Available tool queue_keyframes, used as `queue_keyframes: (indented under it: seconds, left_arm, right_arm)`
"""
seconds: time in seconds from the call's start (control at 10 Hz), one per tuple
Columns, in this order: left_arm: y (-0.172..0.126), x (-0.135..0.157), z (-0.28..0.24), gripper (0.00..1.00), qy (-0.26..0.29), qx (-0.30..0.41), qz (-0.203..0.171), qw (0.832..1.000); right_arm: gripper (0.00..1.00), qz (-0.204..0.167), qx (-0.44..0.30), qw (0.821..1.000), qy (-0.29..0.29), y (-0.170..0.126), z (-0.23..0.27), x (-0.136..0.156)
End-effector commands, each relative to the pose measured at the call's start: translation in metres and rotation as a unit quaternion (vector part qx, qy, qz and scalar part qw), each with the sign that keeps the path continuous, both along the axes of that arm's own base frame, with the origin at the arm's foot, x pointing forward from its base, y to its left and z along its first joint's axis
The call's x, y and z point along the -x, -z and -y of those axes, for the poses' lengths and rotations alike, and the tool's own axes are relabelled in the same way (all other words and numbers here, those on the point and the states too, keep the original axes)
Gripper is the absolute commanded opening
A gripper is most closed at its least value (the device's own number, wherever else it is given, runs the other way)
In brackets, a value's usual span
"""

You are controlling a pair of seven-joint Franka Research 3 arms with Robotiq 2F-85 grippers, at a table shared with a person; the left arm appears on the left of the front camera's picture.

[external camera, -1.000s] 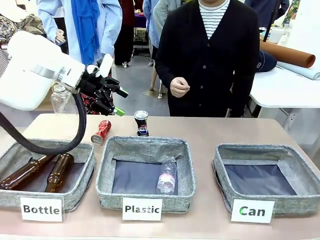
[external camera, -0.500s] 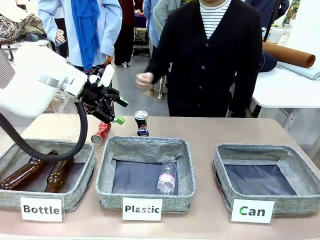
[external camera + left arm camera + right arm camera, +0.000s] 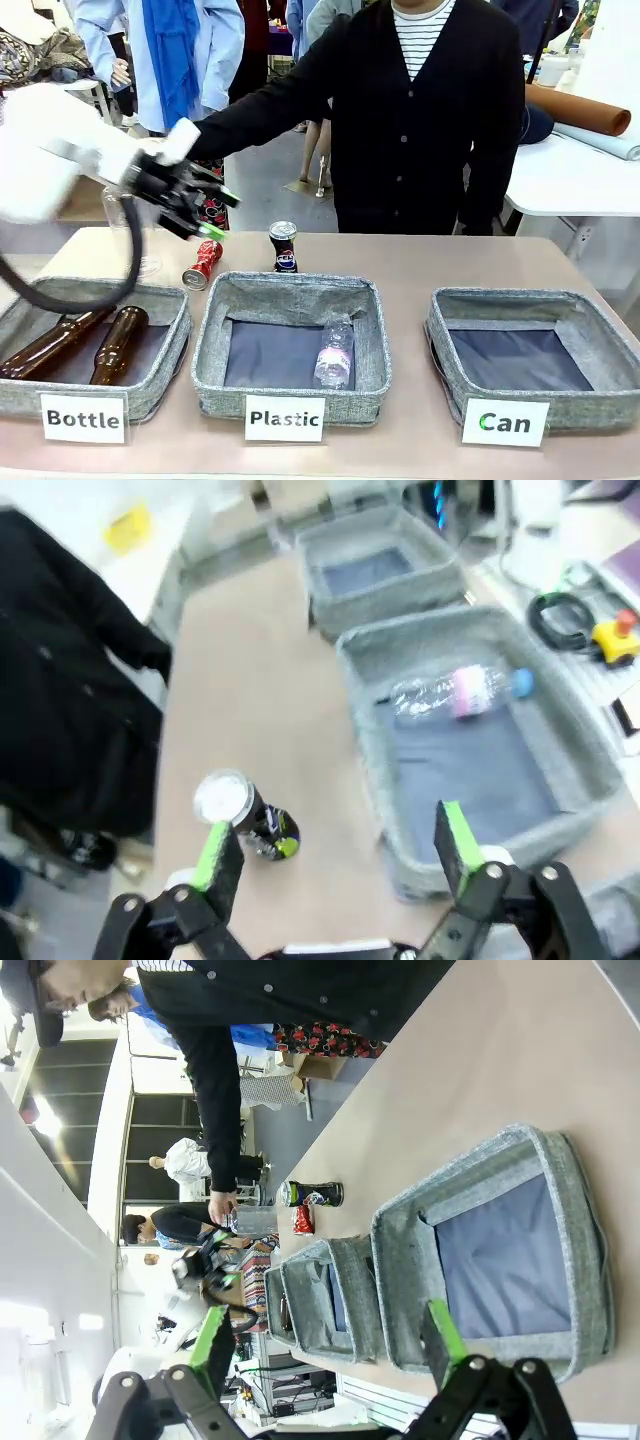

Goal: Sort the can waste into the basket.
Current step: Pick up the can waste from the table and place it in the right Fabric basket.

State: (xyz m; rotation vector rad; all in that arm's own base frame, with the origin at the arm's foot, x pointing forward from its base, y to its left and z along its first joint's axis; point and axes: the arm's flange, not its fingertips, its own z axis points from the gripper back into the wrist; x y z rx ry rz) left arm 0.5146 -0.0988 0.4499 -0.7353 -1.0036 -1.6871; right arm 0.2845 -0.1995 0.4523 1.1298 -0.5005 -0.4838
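Your left gripper (image 3: 219, 214): jaws spread wide, nothing between them. It's pulled back left since a second ago and now hangs over the table's (image 3: 420, 262) far left edge. right gripper (image 3: 326, 1338): also spread, empty. The person's sleeve (image 3: 260, 105) now reaches across behind the left gripper; before, that hand was at chest. red can (image 3: 203, 264) lying and Pepsi can (image 3: 284, 247) upright, both unmoved by the far edge, left of centre. Labels read "Bottle", "Plastic", "Can". Can basket (image 3: 600, 405) sits at the near right corner, well apart from both cans.
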Motion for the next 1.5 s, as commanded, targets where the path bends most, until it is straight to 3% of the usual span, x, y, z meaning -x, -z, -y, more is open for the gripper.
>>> queue_keyframes:
  seconds: [0.0,0.2,0.3,0.5,0.7,0.8,0.9,1.0,1.1,1.2,1.3,1.4]
  left_arm:
    - [-0.056,0.118,-0.086,1.0,-0.024,0.045,0.047,0.998]
    - [-0.065,0.186,-0.147,1.0,-0.099,0.079,0.06,0.99]
    - [-0.058,0.195,-0.179,1.0,-0.166,0.114,0.047,0.978]
    - [-0.019,0.192,-0.235,1.0,-0.169,0.211,0.018,0.963]
    - [-0.003,0.179,-0.258,1.0,-0.215,0.247,-0.003,0.945]
    - [-0.003,0.175,-0.272,1.0,-0.29,0.27,-0.009,0.918]
    - [0.0,0.183,-0.293,1.0,-0.421,0.327,0.005,0.846]
    - [0.006,0.202,-0.314,1.0,-0.482,0.407,0.06,0.774]
    - [0.019,0.224,-0.331,1.0,-0.555,0.457,0.121,0.685]
    - [0.039,0.243,-0.337,1.0,-0.605,0.469,0.146,0.626]
    - [0.056,0.254,-0.341,1.0,-0.607,0.479,0.146,0.617]
    - [0.061,0.259,-0.343,1.0,-0.597,0.484,0.147,0.623]
  right_arm:
    - [1.0,0.019,-0.003,1.0,0.0,0.0,0.001,-0.002]
    - [1.0,0.019,-0.003,1.0,0.0,0.0,0.001,-0.002]
    - [1.0,0.019,-0.003,1.0,0.0,0.0,0.001,-0.002]
    - [1.0,0.019,-0.003,1.0,0.0,0.0,0.001,-0.002]
    - [1.0,0.019,-0.003,1.0,0.0,0.0,0.001,-0.002]
    - [1.0,0.019,-0.003,1.0,0.0,0.0,0.001,-0.002]
    - [1.0,0.019,-0.003,1.0,0.0,0.0,0.001,-0.002]
    - [1.0,0.019,-0.003,1.0,0.0,0.0,0.001,-0.002]
    - [1.0,0.019,-0.003,1.0,0.0,0.0,0.001,-0.002]
    - [1.0,0.019,-0.003,1.0,0.0,0.0,0.001,-0.002]
    - [1.0,0.019,-0.003,1.0,0.0,0.0,0.001,-0.002]
    - [1.0,0.019,-0.003,1.0,0.0,0.0,0.001,-0.002]
